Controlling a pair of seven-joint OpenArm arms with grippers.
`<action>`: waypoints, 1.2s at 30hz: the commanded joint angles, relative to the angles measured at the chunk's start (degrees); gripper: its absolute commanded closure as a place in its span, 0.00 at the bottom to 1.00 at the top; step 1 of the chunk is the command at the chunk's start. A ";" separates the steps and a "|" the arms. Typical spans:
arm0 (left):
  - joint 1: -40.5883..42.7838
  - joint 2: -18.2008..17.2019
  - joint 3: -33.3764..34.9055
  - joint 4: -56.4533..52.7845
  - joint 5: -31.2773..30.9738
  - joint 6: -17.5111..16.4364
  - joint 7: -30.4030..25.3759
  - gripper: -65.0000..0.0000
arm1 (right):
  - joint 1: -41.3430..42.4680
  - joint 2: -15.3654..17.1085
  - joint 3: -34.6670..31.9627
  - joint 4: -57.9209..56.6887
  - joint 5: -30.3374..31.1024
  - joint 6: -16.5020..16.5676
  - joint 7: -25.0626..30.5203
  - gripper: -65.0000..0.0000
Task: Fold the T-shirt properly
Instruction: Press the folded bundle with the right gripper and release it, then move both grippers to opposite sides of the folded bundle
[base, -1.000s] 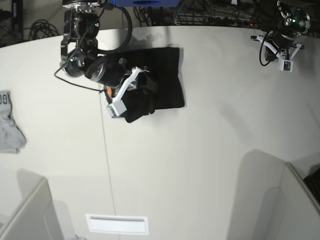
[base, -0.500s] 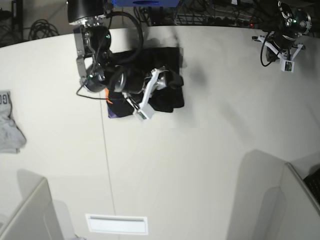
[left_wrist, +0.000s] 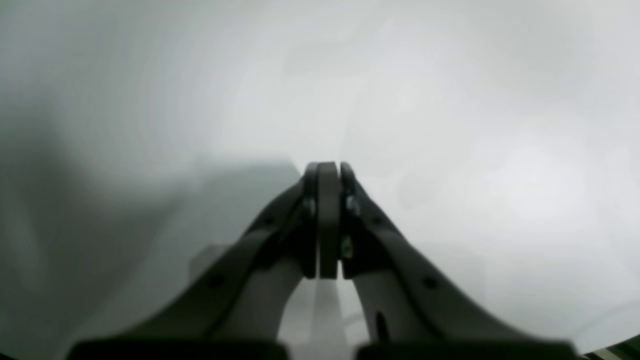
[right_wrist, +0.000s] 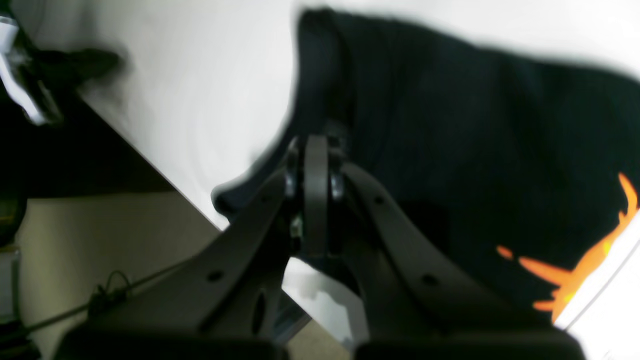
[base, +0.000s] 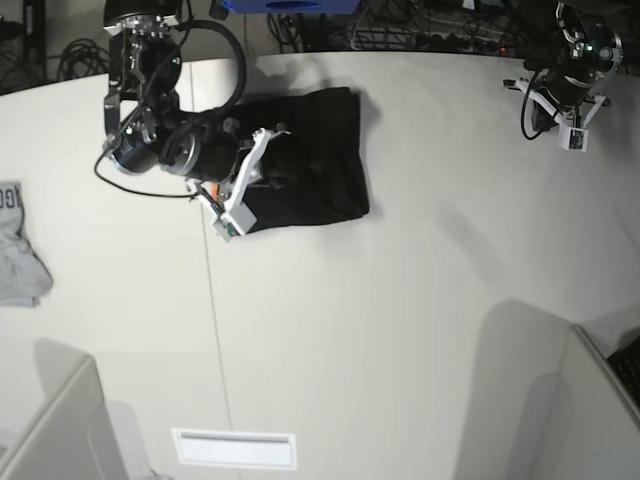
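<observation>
The black T-shirt (base: 320, 150) lies folded into a rough rectangle at the back of the white table (base: 400, 300). My right gripper (base: 272, 168) hovers over the shirt's left part. In the right wrist view that gripper (right_wrist: 315, 145) is shut, its tips above a fold near the shirt's (right_wrist: 475, 150) edge, and I see no cloth between them. An orange bit of print (right_wrist: 575, 270) shows at the lower right. My left arm (base: 578, 60) is at the far right corner. Its gripper (left_wrist: 327, 167) is shut over bare table, holding nothing.
A small grey garment (base: 18, 250) lies at the table's left edge. A white strip (base: 235, 448) sits near the front edge. Grey panels stand at the front left (base: 60, 430) and front right (base: 590, 400). Cables hang behind the table's back edge (right_wrist: 150, 165).
My right arm swung right across the shirt, then drew back to the left. Its gripper opened and shut again. The bunched lower-left corner of the shirt now lies flatter.
</observation>
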 joint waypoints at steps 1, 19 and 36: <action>0.22 -0.50 -0.11 1.34 -0.42 -0.26 -0.84 1.00 | -0.15 0.59 -0.29 0.62 1.26 0.26 1.19 1.00; -5.32 3.71 10.97 10.31 -29.25 -5.44 14.37 0.77 | -6.66 3.05 -3.98 -2.55 1.52 0.43 5.41 1.00; -12.70 8.11 22.13 0.90 -31.72 -5.36 14.19 0.12 | -17.47 9.38 0.06 1.32 1.70 0.61 26.24 1.00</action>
